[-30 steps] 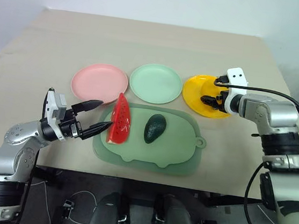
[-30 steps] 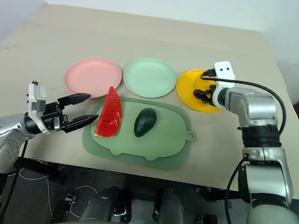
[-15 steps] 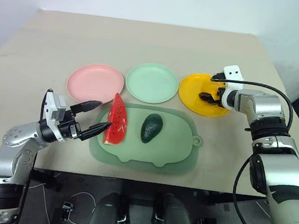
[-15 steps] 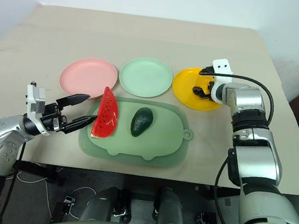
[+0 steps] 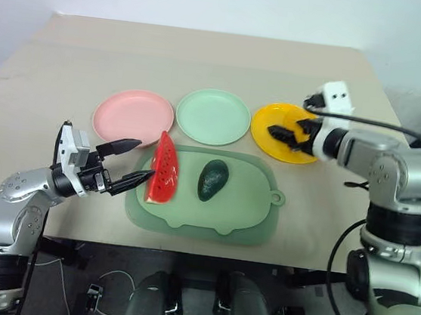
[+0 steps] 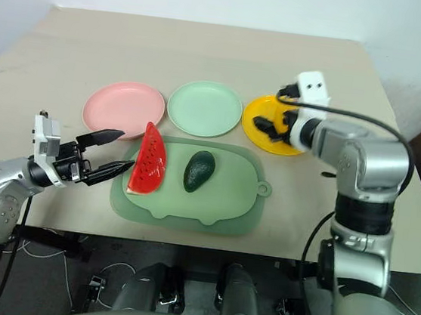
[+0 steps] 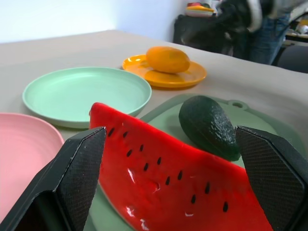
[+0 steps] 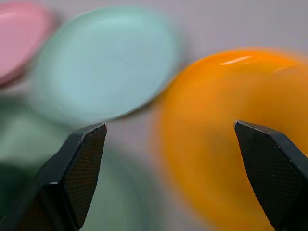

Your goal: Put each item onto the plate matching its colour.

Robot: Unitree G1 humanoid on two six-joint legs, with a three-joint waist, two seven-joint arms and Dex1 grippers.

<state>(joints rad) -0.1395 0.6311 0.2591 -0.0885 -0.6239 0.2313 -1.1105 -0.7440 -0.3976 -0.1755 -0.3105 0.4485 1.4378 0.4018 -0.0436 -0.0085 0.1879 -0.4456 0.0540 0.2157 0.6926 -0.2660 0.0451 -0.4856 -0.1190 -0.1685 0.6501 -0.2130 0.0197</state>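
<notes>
The left gripper [image 5: 135, 165] hangs wide open with the watermelon wedge [image 5: 165, 169] just past its fingertips, standing on the pale green mat [image 5: 234, 221]. To grip well, advance until the rind sits between both fingers, then close. The right gripper [image 8: 168, 159] is spread wide and empty above the yellow plate [image 7: 192, 77], where the yellow fruit [image 7: 167, 59] lies

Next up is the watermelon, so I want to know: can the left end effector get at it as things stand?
Probably yes: the left end effector is open, aimed at the watermelon wedge, with nothing between them.
</notes>
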